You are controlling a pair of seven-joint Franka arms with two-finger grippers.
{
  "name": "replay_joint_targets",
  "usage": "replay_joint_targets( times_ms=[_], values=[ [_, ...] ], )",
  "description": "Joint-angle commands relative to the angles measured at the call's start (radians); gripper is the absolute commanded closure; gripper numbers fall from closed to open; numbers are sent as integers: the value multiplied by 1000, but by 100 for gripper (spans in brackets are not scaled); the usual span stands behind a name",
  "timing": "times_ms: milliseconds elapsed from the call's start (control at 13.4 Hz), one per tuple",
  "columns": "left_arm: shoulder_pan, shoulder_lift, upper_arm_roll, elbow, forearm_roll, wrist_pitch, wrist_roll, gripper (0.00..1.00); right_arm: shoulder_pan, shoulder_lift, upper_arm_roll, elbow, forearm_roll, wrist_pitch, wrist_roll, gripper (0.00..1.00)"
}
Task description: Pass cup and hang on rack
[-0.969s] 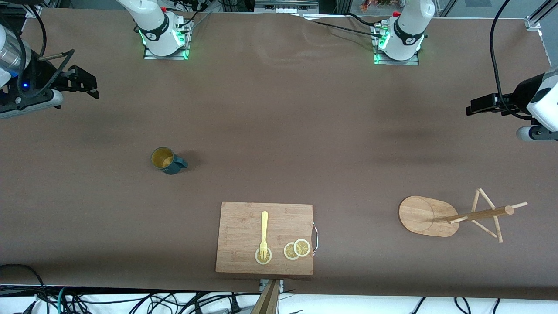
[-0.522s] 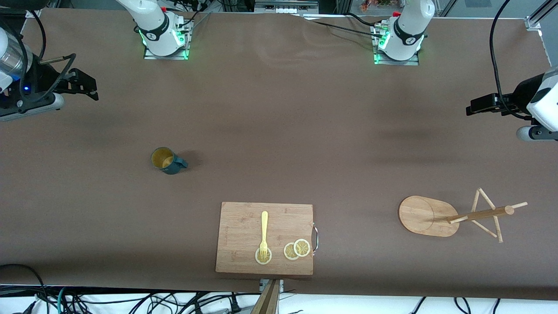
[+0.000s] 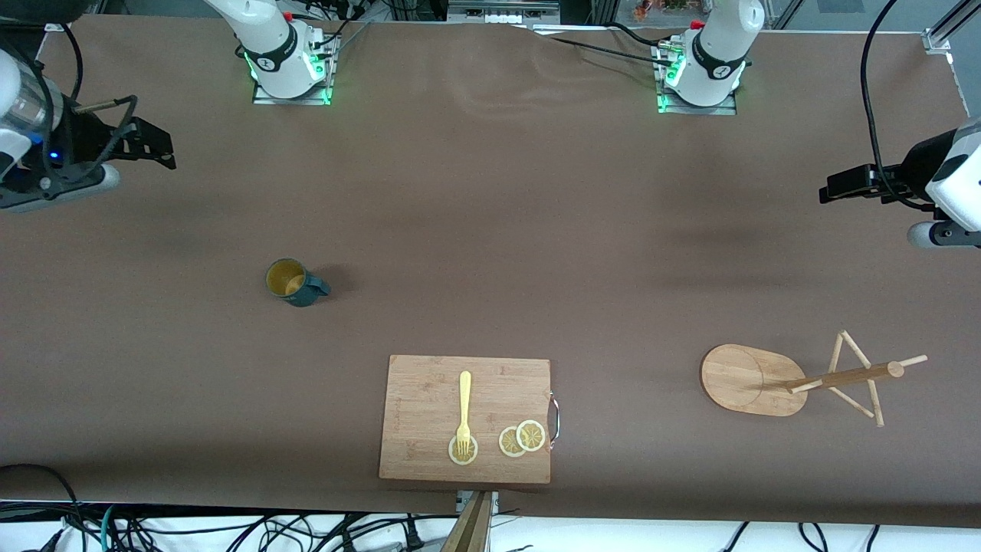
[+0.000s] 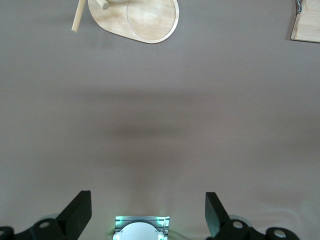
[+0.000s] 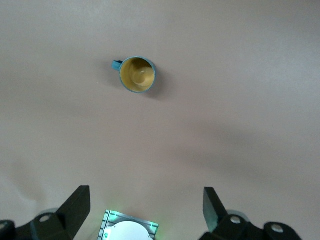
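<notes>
The dark teal cup (image 3: 293, 282) stands upright on the brown table toward the right arm's end, ochre inside showing, handle pointing toward the table's middle. It also shows in the right wrist view (image 5: 137, 74). The wooden rack (image 3: 739, 379) stands on its oval base toward the left arm's end, with pole and pegs (image 3: 843, 377); its base shows in the left wrist view (image 4: 145, 20). My right gripper (image 3: 149, 142) is open and empty, over bare table (image 5: 146, 200) at its end, apart from the cup. My left gripper (image 3: 843, 184) is open and empty over its table end (image 4: 148, 202).
A bamboo cutting board (image 3: 414, 399) lies near the front edge, nearer the front camera than the cup, carrying a yellow fork (image 3: 464, 406) and lemon slices (image 3: 523, 438). Its corner shows in the left wrist view (image 4: 306, 27). Cables hang along the front edge.
My right gripper has drifted slightly. The cup, the rack and the left arm have not moved.
</notes>
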Motion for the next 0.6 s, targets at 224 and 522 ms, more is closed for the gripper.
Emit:
replay_joint_targets(
  times_ms=[224,522],
  values=[
    [-5,17,0,32,20,-11,1,0,0,154,1,-59,1,182,40,0],
    [-7,17,0,32,19,-11,1,0,0,252,2,-125,6,376,91,0]
  ],
)
